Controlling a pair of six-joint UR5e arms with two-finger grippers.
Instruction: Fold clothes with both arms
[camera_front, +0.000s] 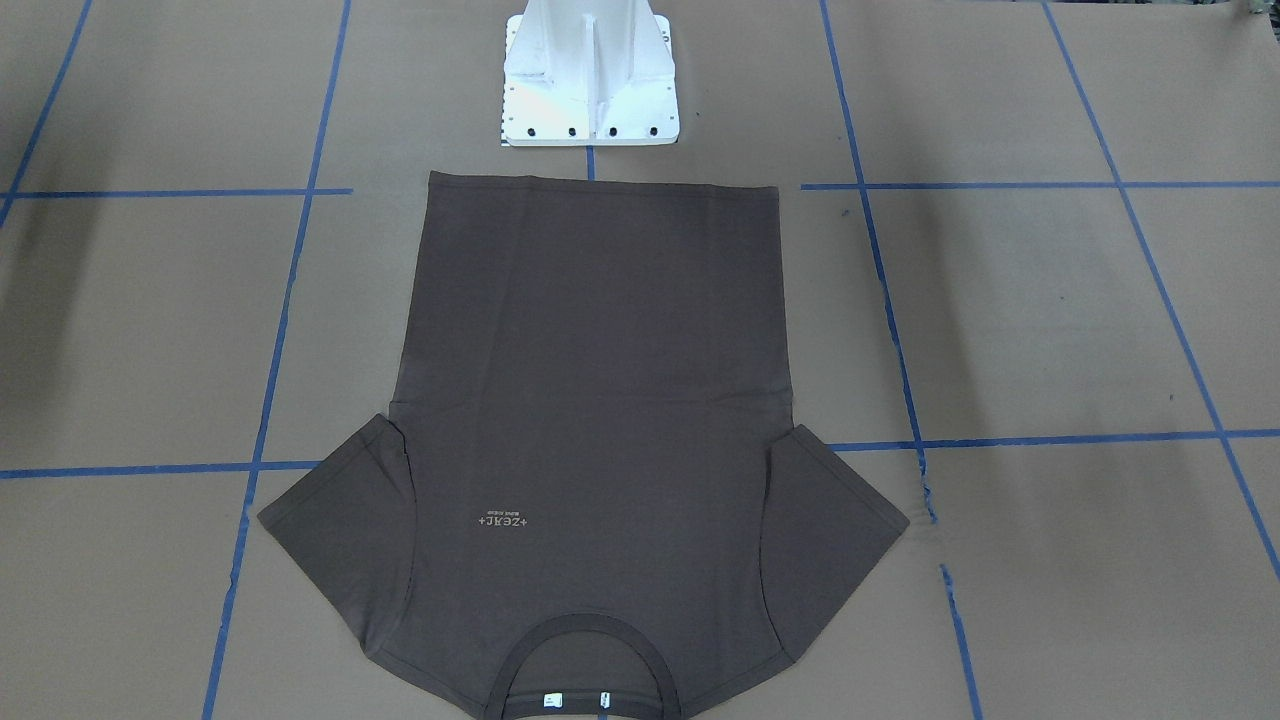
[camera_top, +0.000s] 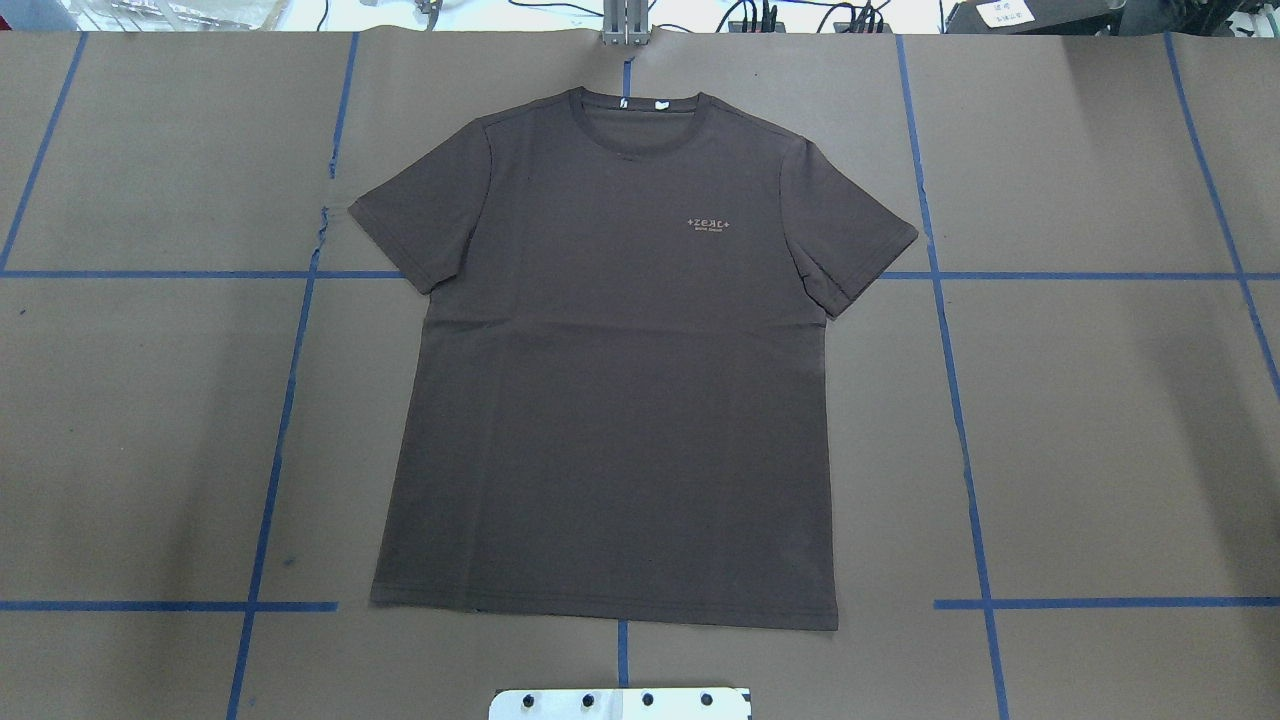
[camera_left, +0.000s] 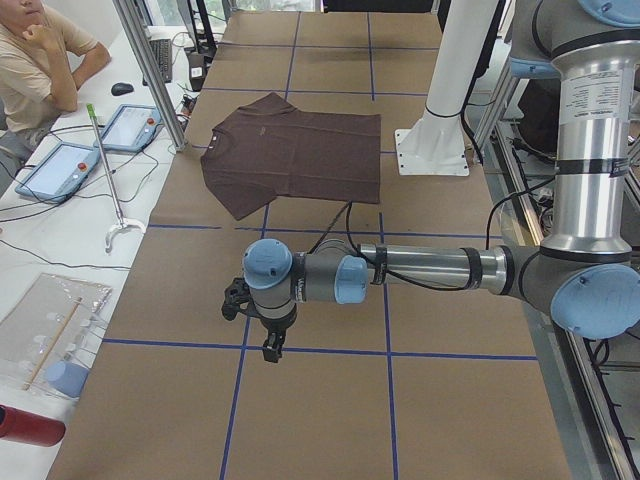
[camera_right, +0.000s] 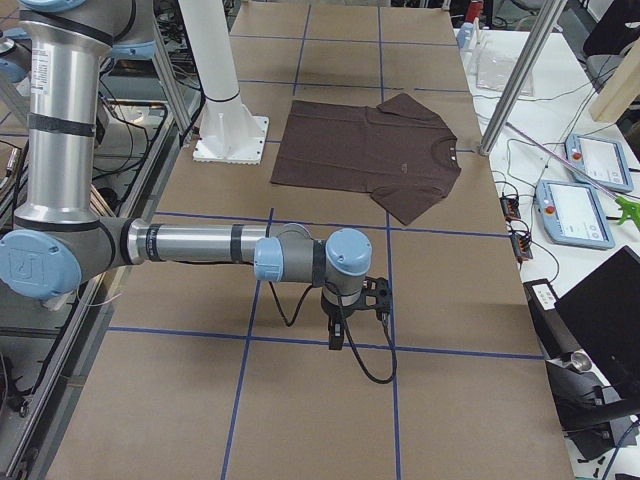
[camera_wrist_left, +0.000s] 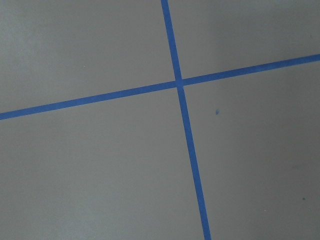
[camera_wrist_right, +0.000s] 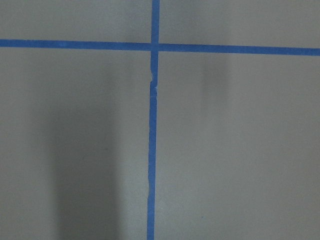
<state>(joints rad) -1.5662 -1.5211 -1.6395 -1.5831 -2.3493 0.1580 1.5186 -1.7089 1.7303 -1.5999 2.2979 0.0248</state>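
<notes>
The clothes are one dark brown-grey T-shirt (camera_top: 610, 380) that lies flat and face up on the brown paper. Its collar (camera_top: 640, 105) points away from the robot, its hem toward the pedestal, and both sleeves are spread; it also shows as the T-shirt (camera_front: 590, 400). My left gripper (camera_left: 272, 348) hangs over bare paper well short of the T-shirt (camera_left: 295, 150). My right gripper (camera_right: 336, 340) hangs the same way at the other end, far from the T-shirt (camera_right: 365, 155). Whether either is open or shut I cannot tell. Both wrist views hold only paper and blue tape.
The white pedestal base (camera_front: 590, 80) stands just behind the hem. Blue tape lines (camera_top: 290, 380) grid the paper. A side table carries tablets (camera_left: 130, 125) where a person (camera_left: 35, 60) sits, and metal posts (camera_right: 520, 80) rise at the table's far edge.
</notes>
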